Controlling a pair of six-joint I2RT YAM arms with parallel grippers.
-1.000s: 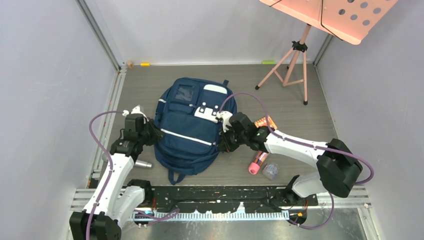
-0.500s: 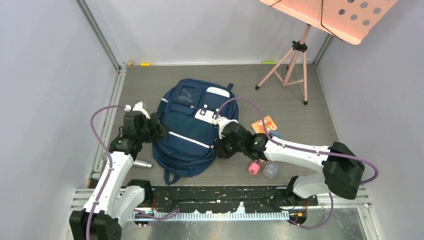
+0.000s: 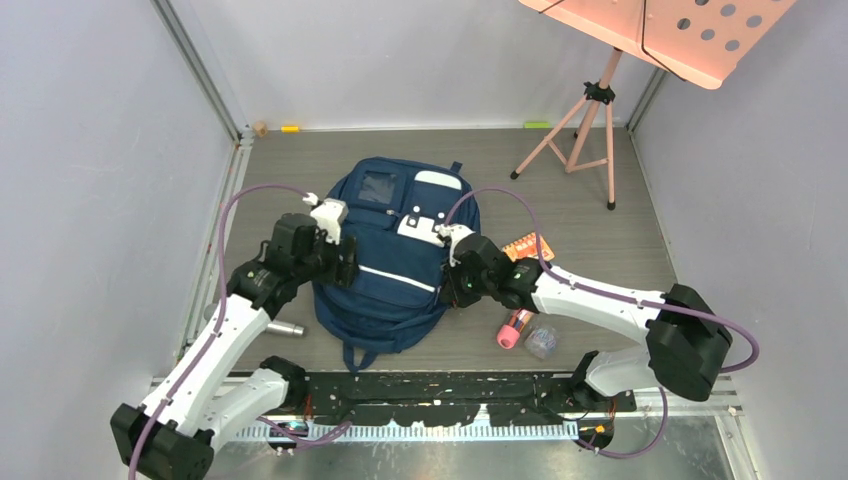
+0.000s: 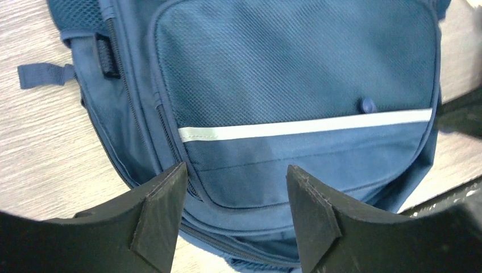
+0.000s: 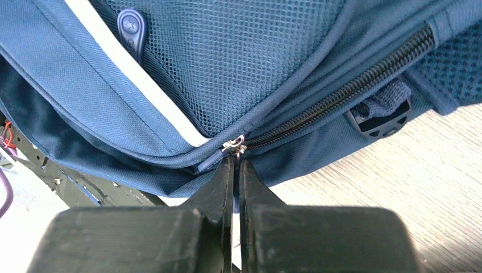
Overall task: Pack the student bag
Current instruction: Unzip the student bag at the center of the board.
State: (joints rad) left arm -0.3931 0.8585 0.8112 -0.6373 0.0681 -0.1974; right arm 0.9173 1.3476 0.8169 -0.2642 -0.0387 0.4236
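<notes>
The student bag (image 3: 385, 255), navy with pale stripes, lies flat on the grey floor between both arms. My left gripper (image 3: 345, 262) hovers over the bag's left side. In the left wrist view the gripper (image 4: 236, 170) is open, with only the bag's front pocket (image 4: 295, 85) showing between its fingers. At the bag's right edge, my right gripper (image 3: 452, 290) is shut. The right wrist view shows this gripper (image 5: 236, 162) pinching the metal zipper pull (image 5: 235, 145) at the end of a closed black zipper on the bag (image 5: 256, 68).
A pink tube (image 3: 515, 328), a clear crumpled item (image 3: 541, 342) and an orange packet (image 3: 528, 246) lie right of the bag. A silver cylinder (image 3: 285, 328) lies to its left. A pink music stand (image 3: 590, 100) stands at the back right. Walls enclose three sides.
My left gripper has opened and moved right, from the bag's left edge to over the bag. The right gripper stayed shut at the bag's right edge, shifting slightly, and the bag shifted a little.
</notes>
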